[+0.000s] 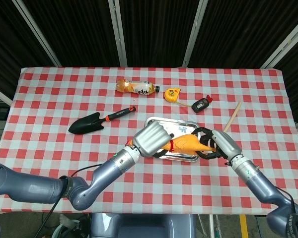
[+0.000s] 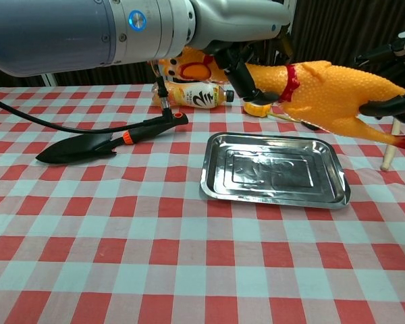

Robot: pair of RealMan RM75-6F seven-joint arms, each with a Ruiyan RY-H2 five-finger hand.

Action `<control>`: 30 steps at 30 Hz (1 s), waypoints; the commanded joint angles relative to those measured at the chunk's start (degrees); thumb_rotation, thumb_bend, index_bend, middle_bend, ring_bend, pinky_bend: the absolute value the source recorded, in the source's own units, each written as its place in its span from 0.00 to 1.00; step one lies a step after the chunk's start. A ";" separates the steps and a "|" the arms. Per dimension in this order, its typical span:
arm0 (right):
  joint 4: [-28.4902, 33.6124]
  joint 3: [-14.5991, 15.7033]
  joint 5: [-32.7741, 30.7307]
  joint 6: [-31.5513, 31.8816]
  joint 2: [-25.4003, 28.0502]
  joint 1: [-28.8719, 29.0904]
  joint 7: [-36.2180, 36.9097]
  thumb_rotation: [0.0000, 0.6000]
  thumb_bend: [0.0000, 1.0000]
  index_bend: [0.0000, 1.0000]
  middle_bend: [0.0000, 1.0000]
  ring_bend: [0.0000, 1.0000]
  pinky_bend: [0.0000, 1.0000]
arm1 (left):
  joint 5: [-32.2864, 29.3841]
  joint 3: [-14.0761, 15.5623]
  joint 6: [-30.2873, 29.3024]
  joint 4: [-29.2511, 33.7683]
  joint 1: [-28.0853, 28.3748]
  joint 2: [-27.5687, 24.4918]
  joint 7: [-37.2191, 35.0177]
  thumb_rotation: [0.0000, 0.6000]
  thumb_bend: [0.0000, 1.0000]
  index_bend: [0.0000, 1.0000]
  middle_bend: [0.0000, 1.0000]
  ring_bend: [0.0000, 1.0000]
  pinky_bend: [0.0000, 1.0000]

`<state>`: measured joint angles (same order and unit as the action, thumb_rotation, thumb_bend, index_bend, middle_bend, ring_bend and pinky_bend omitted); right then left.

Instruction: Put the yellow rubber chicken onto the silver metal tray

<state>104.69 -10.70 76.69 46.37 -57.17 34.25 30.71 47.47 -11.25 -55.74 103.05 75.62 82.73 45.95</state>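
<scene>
The yellow rubber chicken [image 2: 327, 91] hangs in the air above the silver metal tray [image 2: 273, 169], stretched sideways with its head to the left and its red feet to the right. My left hand [image 2: 223, 30] grips its neck and head end. My right hand [image 2: 398, 74] holds its rear end near the legs. From the head view the chicken [image 1: 187, 143] lies over the tray's [image 1: 161, 122] near edge, between the left hand [image 1: 149, 139] and the right hand [image 1: 217, 144]. The tray holds nothing.
A black trowel [image 2: 101, 142] with an orange collar lies left of the tray. An orange drink bottle [image 1: 136, 87], a yellow tape measure [image 1: 173, 93], a black device [image 1: 201, 104] and a wooden stick [image 1: 232, 116] lie on the checked cloth behind and right of the tray.
</scene>
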 commanded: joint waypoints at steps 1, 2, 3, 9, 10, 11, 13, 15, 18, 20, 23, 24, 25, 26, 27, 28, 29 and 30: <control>-0.38 1.98 6.92 -3.77 3.79 1.02 6.03 1.00 0.63 0.11 0.24 0.18 0.29 | 0.40 0.04 0.09 -0.16 -0.11 -0.25 -0.43 1.00 0.69 0.70 0.69 0.60 0.69; -0.64 2.31 8.08 -4.19 4.22 1.27 7.22 1.00 0.59 0.05 0.18 0.12 0.24 | 0.58 0.04 0.08 -0.13 -0.18 -0.30 -0.64 1.00 0.69 0.70 0.69 0.60 0.69; -0.93 2.61 9.07 -4.45 4.57 1.47 8.27 1.00 0.57 0.02 0.14 0.09 0.21 | 0.78 0.08 0.09 -0.13 -0.26 -0.35 -0.85 1.00 0.69 0.70 0.69 0.60 0.69; -2.45 4.26 13.38 -3.99 5.94 2.04 13.38 1.00 0.53 0.00 0.05 0.02 0.15 | 2.15 0.49 -0.07 -0.48 -0.52 -0.49 -1.13 1.00 0.69 0.70 0.69 0.60 0.69; -2.65 4.56 13.91 -3.82 6.09 2.16 14.12 1.00 0.53 0.00 0.05 0.02 0.15 | 2.21 0.53 0.00 -0.58 -0.52 -0.45 -1.16 1.00 0.69 0.70 0.69 0.60 0.69; -2.79 4.73 14.19 -3.59 6.16 2.21 14.55 1.00 0.53 0.00 0.05 0.02 0.15 | 2.27 0.53 0.01 -0.64 -0.50 -0.40 -1.16 1.00 0.69 0.70 0.69 0.60 0.69; -2.96 4.97 14.62 -3.10 6.19 2.36 15.32 1.00 0.53 0.00 0.05 0.02 0.15 | 2.42 0.55 0.04 -0.81 -0.45 -0.20 -1.16 1.00 0.69 0.70 0.69 0.60 0.69; -3.03 5.14 14.93 -2.74 6.24 2.59 15.88 1.00 0.53 0.00 0.05 0.02 0.15 | 2.53 0.59 0.14 -1.02 -0.36 0.07 -1.15 1.00 0.69 0.70 0.69 0.60 0.69; -3.02 5.31 15.09 -2.51 6.14 3.06 16.08 1.00 0.53 0.00 0.05 0.02 0.15 | 2.70 0.68 0.26 -1.47 -0.15 0.54 -0.86 1.00 0.69 0.70 0.69 0.60 0.69; -3.08 5.36 14.88 -2.60 5.88 3.50 15.83 1.00 0.53 0.00 0.05 0.02 0.15 | 2.67 0.65 0.35 -1.71 -0.02 0.91 -0.83 1.00 0.69 0.70 0.69 0.60 0.69; -3.01 5.40 14.52 -2.82 5.67 4.00 15.40 1.00 0.53 0.00 0.05 0.02 0.15 | 2.75 0.61 0.58 -1.92 0.09 1.18 -0.99 1.00 0.68 0.70 0.69 0.60 0.69; -2.88 5.52 14.58 -2.86 5.69 4.19 15.12 1.00 0.53 0.00 0.05 0.02 0.15 | 2.92 0.57 0.56 -2.12 0.12 1.34 -1.04 1.00 0.68 0.70 0.69 0.60 0.69; -2.74 5.67 14.73 -2.84 5.78 4.28 15.00 1.00 0.53 0.00 0.05 0.02 0.14 | 3.05 0.54 0.53 -2.27 0.12 1.45 -1.12 1.00 0.68 0.70 0.69 0.60 0.69; -2.62 5.89 14.94 -2.91 5.90 4.38 14.93 1.00 0.52 0.00 0.05 0.02 0.13 | 3.14 0.49 0.55 -2.41 0.12 1.56 -1.26 1.00 0.67 0.70 0.69 0.60 0.69; -2.53 6.12 15.18 -2.94 6.06 4.46 14.86 1.00 0.50 0.00 0.05 0.02 0.12 | 3.22 0.44 0.61 -2.56 0.12 1.61 -1.40 1.00 0.67 0.70 0.69 0.60 0.69; -2.48 6.36 15.44 -2.90 6.22 4.50 14.75 1.00 0.45 0.00 0.05 0.02 0.12 | 3.32 0.40 0.68 -2.73 0.13 1.65 -1.54 1.00 0.67 0.70 0.69 0.60 0.69; -2.44 6.59 15.64 -2.86 6.37 4.53 14.70 1.00 0.39 0.00 0.05 0.02 0.12 | 3.45 0.35 0.79 -2.91 0.14 1.68 -1.71 1.00 0.67 0.70 0.69 0.60 0.68; -2.50 6.79 15.72 -2.73 6.43 4.50 14.65 1.00 0.34 0.00 0.05 0.02 0.12 | 3.59 0.29 0.93 -3.11 0.15 1.71 -1.94 1.00 0.67 0.70 0.69 0.60 0.68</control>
<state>102.19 -4.01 92.31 43.57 -50.82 38.73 45.42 50.97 -10.91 -54.91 100.06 75.76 84.40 44.12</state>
